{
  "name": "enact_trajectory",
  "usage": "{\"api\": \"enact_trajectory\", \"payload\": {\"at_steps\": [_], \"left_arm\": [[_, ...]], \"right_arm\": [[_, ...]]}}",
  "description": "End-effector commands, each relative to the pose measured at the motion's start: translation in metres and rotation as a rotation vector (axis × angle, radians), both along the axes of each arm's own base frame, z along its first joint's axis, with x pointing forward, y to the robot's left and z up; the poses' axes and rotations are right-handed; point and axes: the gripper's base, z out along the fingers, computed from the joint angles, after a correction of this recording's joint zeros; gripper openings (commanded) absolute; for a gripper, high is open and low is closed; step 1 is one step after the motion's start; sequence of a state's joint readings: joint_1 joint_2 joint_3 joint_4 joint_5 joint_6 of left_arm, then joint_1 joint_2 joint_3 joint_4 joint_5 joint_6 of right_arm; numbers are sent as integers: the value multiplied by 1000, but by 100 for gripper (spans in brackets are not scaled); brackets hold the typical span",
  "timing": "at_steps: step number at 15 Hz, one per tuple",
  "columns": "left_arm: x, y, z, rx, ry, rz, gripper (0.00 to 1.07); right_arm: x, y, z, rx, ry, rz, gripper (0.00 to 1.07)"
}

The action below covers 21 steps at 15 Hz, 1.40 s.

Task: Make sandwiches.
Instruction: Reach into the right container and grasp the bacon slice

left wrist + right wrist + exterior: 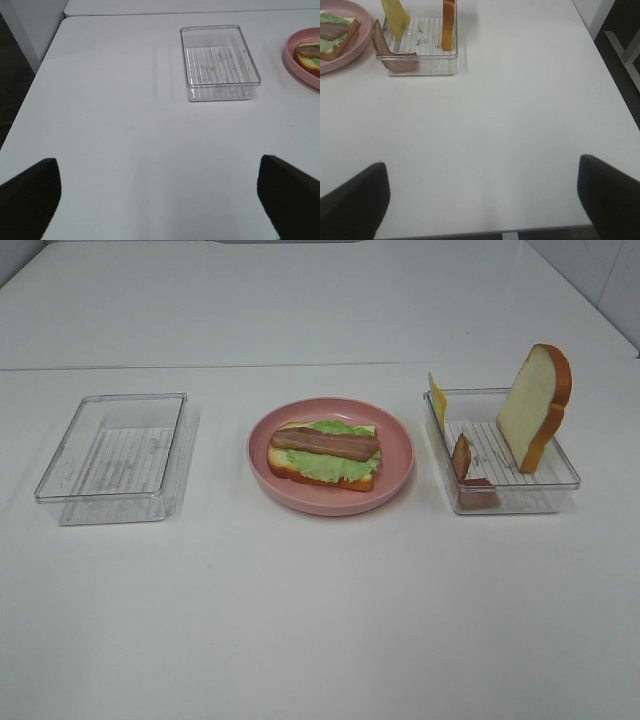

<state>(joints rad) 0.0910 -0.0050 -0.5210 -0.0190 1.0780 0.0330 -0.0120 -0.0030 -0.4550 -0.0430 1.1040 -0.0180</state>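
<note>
A half-built sandwich (324,454) lies on the round pink plate (398,465) at the table's middle: a bread slice, green lettuce and a bacon strip on top. It also shows in the right wrist view (335,35) and partly in the left wrist view (311,55). The right clear tray (555,475) holds an upright bread slice (535,405), a yellow cheese square (437,400) leaning on its wall and a bacon strip (466,472). My left gripper (160,200) and right gripper (482,200) are open and empty, high over bare table, far from the food.
An empty clear tray (115,457) stands at the left and also shows in the left wrist view (220,62). The table's left edge (30,95) and right edge (610,75) are close to the grippers. No arm shows in the high view.
</note>
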Motion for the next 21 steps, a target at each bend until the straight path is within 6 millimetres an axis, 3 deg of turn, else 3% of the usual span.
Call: {"api": "enact_trajectory", "payload": {"at_steps": [1,17,21], "left_arm": [[-2,0,0,2,-20,1,100],[-2,0,0,2,-19,1,100],[-2,0,0,2,-19,1,100]], "right_arm": [[-3,0,-1,-7,-26,-5,99],[-2,0,-1,2,-22,-3,99],[13,1,18,19,-56,-8,99]]}}
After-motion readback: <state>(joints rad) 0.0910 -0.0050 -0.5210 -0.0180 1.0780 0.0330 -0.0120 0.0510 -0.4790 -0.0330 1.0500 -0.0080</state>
